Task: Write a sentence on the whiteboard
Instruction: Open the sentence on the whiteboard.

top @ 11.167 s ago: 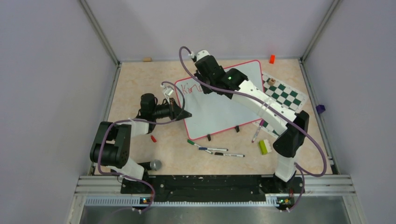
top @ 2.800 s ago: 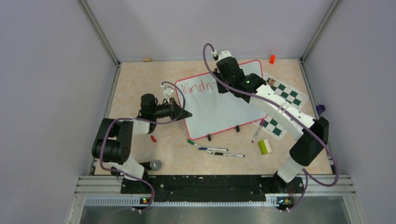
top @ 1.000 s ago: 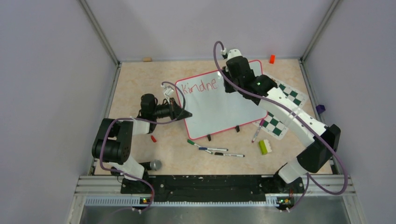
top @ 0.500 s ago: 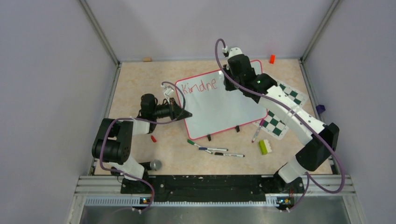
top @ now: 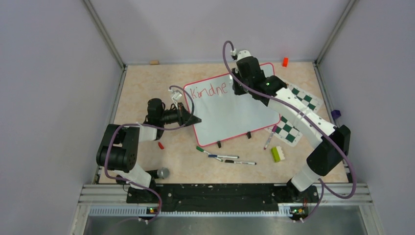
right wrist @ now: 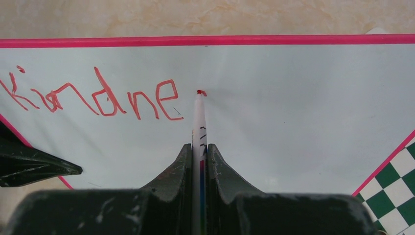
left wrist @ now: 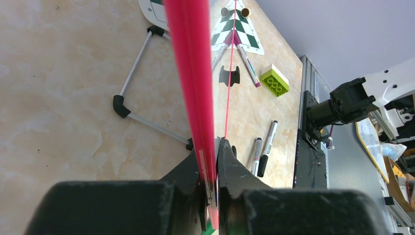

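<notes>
The whiteboard (top: 230, 115) stands tilted mid-table on black clip feet, with a thin red-pink frame. The sentence (top: 209, 90) reads "Kindne" in red along its top edge, and the same red letters (right wrist: 98, 98) show in the right wrist view. My right gripper (top: 236, 89) is shut on a white marker (right wrist: 198, 122). Its red tip (right wrist: 200, 92) sits on the board just right of the last "e". My left gripper (top: 195, 119) is shut on the board's left edge, with the red frame (left wrist: 188, 73) pinched between its fingers (left wrist: 230, 164).
A green-and-white chess mat (top: 296, 100) lies under the board's right side. Several markers (top: 230, 159) lie in front of the board, with a green brick (top: 277, 153) and a purple-capped pen (top: 269, 139) to the right. An orange block (top: 285, 61) sits at the back wall.
The red lettering has grown from "Kind" to "Kindne" as my right gripper travelled rightward along the top line. In the last second it only shifted slightly. The left arm has stayed still.
</notes>
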You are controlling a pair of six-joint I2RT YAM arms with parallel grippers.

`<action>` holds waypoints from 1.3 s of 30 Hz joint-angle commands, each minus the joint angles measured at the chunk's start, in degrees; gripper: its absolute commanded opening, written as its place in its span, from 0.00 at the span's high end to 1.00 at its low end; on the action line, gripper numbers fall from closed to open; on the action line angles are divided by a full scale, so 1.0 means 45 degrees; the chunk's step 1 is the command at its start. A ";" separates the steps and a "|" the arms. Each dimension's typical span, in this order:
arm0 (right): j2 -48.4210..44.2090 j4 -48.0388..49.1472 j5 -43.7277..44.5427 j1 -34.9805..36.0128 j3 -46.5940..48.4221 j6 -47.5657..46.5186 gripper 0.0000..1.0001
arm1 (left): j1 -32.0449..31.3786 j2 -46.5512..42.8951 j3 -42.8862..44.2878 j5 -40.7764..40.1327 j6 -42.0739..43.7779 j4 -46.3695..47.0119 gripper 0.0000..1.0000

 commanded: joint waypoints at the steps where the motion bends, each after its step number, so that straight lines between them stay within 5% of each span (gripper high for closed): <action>1: 0.0164 0.0486 -0.0627 -0.0172 0.0494 0.0020 1.00 | -0.0027 0.0529 -0.0437 -0.2426 0.1648 -0.1060 1.00; 25: -0.0366 -0.0179 0.0691 -0.0179 -0.0314 -0.0259 1.00 | -0.0027 0.0521 -0.0443 -0.2445 0.1663 -0.1081 1.00; 39: -0.0519 -0.0679 -0.0339 -0.0207 -0.0505 -0.0500 1.00 | -0.0027 0.0519 -0.0438 -0.2426 0.1638 -0.1081 1.00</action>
